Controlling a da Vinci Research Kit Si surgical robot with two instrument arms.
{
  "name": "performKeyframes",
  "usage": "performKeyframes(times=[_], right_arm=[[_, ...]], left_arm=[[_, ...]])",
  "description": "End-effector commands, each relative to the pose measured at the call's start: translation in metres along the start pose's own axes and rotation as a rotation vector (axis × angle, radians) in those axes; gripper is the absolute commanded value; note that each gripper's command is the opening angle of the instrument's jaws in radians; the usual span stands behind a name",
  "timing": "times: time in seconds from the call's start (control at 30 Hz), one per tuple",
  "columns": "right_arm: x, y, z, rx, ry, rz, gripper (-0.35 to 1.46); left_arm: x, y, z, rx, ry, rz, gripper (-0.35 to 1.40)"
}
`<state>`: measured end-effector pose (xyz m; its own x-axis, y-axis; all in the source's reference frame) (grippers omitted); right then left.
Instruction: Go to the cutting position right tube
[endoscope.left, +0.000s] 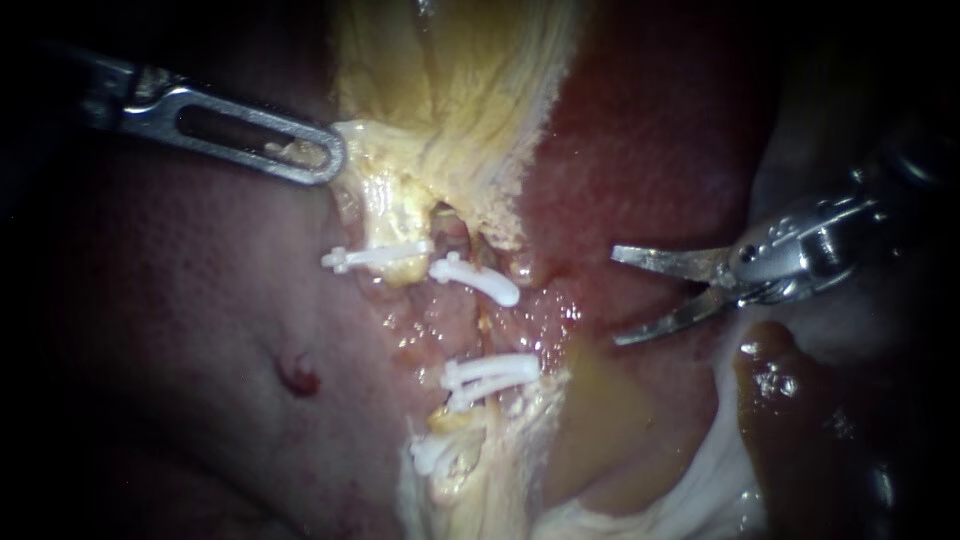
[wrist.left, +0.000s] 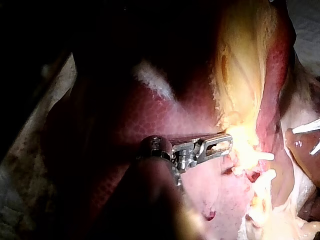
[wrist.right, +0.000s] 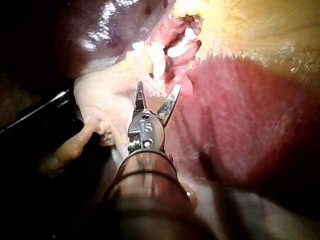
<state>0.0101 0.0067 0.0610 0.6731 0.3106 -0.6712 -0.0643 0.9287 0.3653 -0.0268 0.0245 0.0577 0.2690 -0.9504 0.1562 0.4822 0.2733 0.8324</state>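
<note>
Pale yellow gallbladder tissue (endoscope.left: 450, 90) hangs down the middle of the endoscope view over red liver (endoscope.left: 650, 130). Below it lie white clips: one on the left (endoscope.left: 375, 257), one just right of it (endoscope.left: 478, 280), and a pair lower down (endoscope.left: 490, 372). Between the right-hand clips runs a short pink stretch of tube (endoscope.left: 478, 325). My right instrument (endoscope.left: 614, 296) has two thin blades standing open, well to the right of that tube and apart from it. Its blades (wrist.right: 158, 90) point toward the clips. My left instrument (endoscope.left: 325, 155) is shut on the gallbladder's edge (wrist.left: 235, 145).
Another white clip (endoscope.left: 430, 455) sits on pale fatty tissue near the lower edge. A brown lobe (endoscope.left: 790, 400) and white membrane (endoscope.left: 710, 470) lie under my right instrument. A small red spot (endoscope.left: 298, 378) marks the liver on the left.
</note>
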Motion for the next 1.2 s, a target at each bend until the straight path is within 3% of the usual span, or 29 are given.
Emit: performKeyframes(times=[0.03, 0.2, 0.33, 0.5, 0.8, 1.2], right_arm=[[0.0, 0.0, 0.0, 0.0, 0.0, 0.0, 1.45], [0.0, -0.0002, 0.0004, 0.018, 0.004, 0.017, 1.45], [0.0, -0.0005, 0.0015, 0.093, 0.017, 0.056, 1.45], [-0.0002, -0.0013, 0.0033, 0.122, 0.024, 0.092, 1.45], [-0.0019, -0.0028, 0.0068, 0.187, -0.032, 0.121, 1.38], [-0.0042, -0.0019, 0.0111, 0.22, -0.041, 0.147, 1.41]], left_arm=[[0.0, 0.0, 0.0001, -0.001, 0.0, 0.0, -0.35], [0.0001, 0.0, 0.0001, -0.001, 0.0, 0.001, -0.35], [0.0002, 0.0001, 0.0002, -0.002, -0.001, 0.001, -0.35], [0.0003, 0.0001, 0.0003, -0.003, -0.002, 0.002, -0.35], [0.0005, 0.0001, 0.0004, -0.004, -0.003, 0.002, -0.35], [0.0007, -0.0001, 0.0005, -0.006, -0.005, 0.002, -0.35]])
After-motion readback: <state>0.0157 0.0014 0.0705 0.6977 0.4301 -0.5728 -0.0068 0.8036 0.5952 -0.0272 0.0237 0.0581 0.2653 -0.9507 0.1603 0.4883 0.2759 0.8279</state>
